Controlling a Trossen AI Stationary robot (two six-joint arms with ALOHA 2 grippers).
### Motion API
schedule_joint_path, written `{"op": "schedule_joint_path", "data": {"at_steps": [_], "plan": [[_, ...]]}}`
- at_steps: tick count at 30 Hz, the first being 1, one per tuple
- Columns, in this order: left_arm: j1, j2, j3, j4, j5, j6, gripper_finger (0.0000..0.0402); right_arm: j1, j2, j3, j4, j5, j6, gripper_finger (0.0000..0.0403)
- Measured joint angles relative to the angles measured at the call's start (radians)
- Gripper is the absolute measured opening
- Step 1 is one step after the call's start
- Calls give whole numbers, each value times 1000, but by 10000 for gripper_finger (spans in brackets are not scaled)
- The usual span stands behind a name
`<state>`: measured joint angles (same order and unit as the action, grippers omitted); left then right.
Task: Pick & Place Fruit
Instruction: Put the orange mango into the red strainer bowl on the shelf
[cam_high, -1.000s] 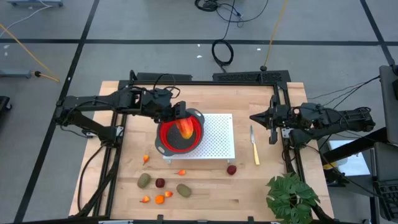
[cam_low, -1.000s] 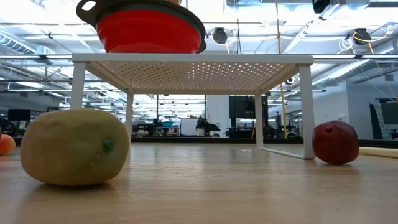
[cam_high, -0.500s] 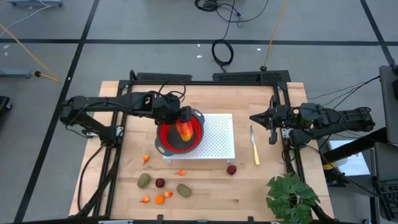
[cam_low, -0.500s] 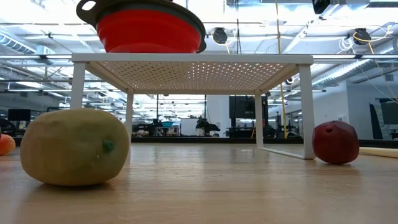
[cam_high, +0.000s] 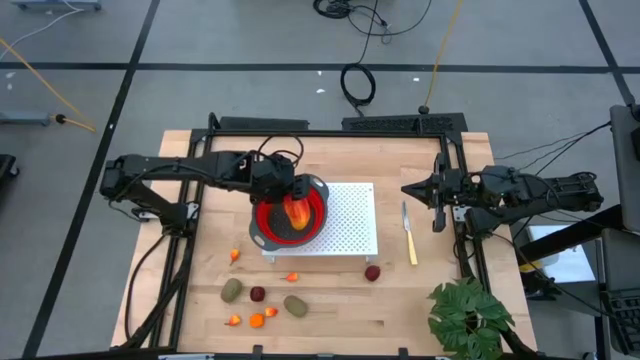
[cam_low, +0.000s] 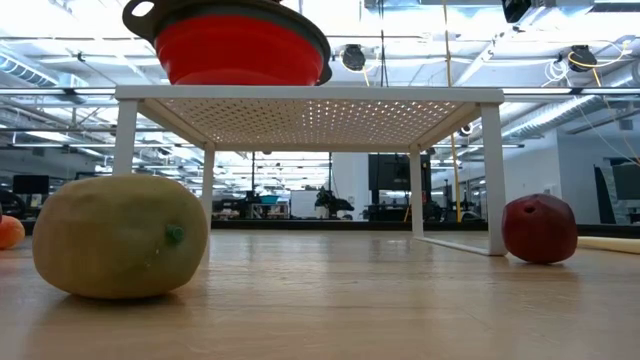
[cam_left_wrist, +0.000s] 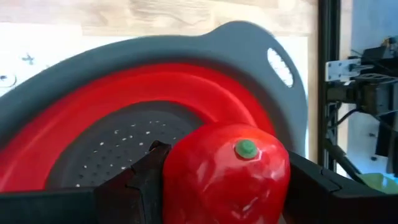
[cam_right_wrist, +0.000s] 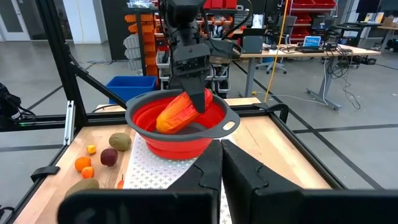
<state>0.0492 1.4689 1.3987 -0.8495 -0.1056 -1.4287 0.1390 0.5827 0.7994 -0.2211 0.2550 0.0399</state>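
Change: left claw (cam_high: 291, 203) has moved deeper over red bowl (cam_high: 272, 226)
Left claw: clamped on mango (cam_left_wrist: 227, 172)
Right claw (cam_high: 412, 189): together, bench (cam_high: 330, 310) edge, beside knife (cam_high: 408, 236)

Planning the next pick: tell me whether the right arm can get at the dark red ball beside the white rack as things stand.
Probably yes. The dark red ball lies alone on bare wood near the rack, nothing over it. The right gripper waits nearby; only the knife lies between.
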Motion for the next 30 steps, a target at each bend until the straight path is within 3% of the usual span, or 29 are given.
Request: {"op": "schedule_joint_path", "data": {"at_steps": [30], "plan": [[-25,0,0,-29,-54,-18,227,0,0,0,0,0,0,1]]}}
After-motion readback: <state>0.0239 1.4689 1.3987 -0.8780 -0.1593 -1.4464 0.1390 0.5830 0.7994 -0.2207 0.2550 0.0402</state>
